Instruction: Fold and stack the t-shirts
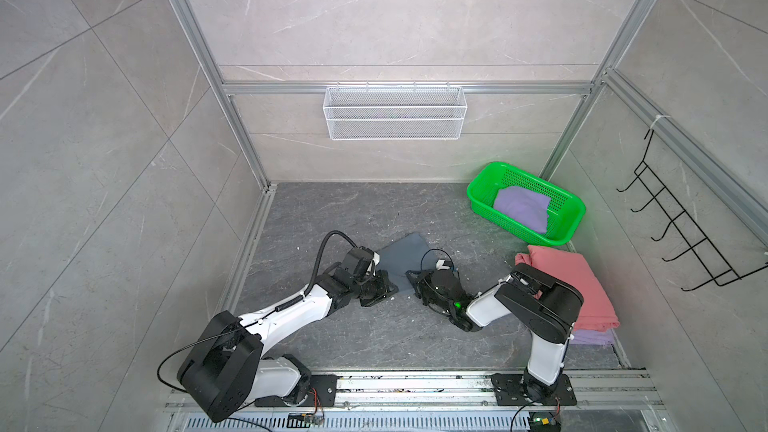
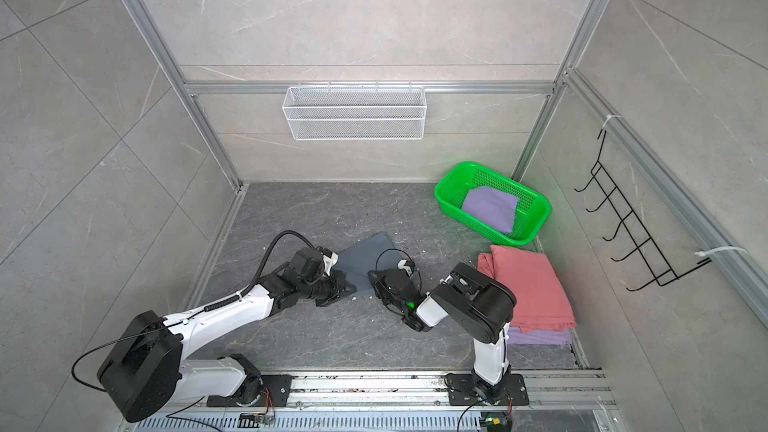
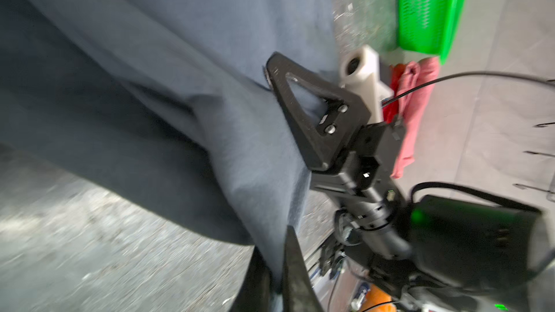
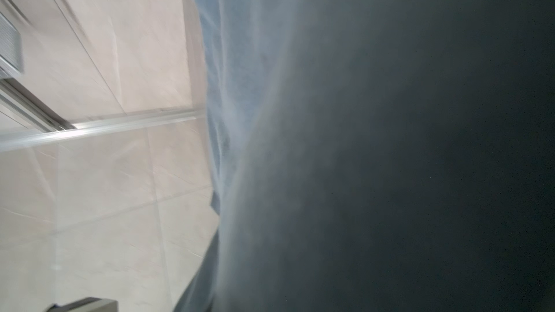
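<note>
Grey shirt lies in the middle of the surface, its near edge lifted. A fold looks to be in hand; next both arms must carry that edge over evenly. The left fingers are narrow with cloth between them, and the right fingers pinch it too. Both arms reach low, wrists turned toward each other. The pink shirt lies folded nearby.

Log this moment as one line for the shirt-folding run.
slate blue-grey t-shirt: at centre | left gripper: its cloth between the jaws | right gripper: on it, grip unclear | folded salmon-pink t-shirt: atop folded lavender t-shirt
</note>
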`<state>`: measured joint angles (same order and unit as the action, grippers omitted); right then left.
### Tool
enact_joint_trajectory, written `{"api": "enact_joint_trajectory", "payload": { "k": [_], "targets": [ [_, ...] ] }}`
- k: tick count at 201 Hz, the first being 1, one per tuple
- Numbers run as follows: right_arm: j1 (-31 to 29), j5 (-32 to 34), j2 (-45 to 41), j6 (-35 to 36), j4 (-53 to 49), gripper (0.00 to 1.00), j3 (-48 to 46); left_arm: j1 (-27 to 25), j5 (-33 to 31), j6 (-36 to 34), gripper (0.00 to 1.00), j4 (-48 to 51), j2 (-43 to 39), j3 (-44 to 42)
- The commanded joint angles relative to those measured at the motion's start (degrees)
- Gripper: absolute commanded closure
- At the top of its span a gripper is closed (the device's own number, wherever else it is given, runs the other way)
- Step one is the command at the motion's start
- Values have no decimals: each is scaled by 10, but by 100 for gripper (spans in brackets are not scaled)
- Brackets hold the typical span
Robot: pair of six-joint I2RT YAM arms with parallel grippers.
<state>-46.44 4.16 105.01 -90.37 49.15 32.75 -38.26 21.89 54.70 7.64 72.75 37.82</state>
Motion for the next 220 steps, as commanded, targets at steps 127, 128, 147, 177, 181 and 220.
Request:
{"api": "enact_joint_trajectory", "payload": {
  "k": [127, 128, 147, 177, 181, 220],
  "targets": [
    [61, 170, -256, 272, -785, 100, 79, 1, -67, -133, 24, 54, 179, 219],
    [63, 171, -257, 273, -785, 100, 79, 1, -66, -133, 24, 52, 182, 220],
    [95, 186, -276, 297, -808, 100, 92, 0, -42, -123, 23, 21, 221, 244],
    [149, 167, -260, 422, -860, 100, 177, 1, -34, -133, 23, 27, 241, 257],
    [154, 164, -256, 438, -868, 100, 191, 1, -35, -134, 23, 29, 241, 256],
    [205, 125, -242, 531, -923, 100, 276, 1, -50, -133, 22, 18, 225, 227]
  ]
}}
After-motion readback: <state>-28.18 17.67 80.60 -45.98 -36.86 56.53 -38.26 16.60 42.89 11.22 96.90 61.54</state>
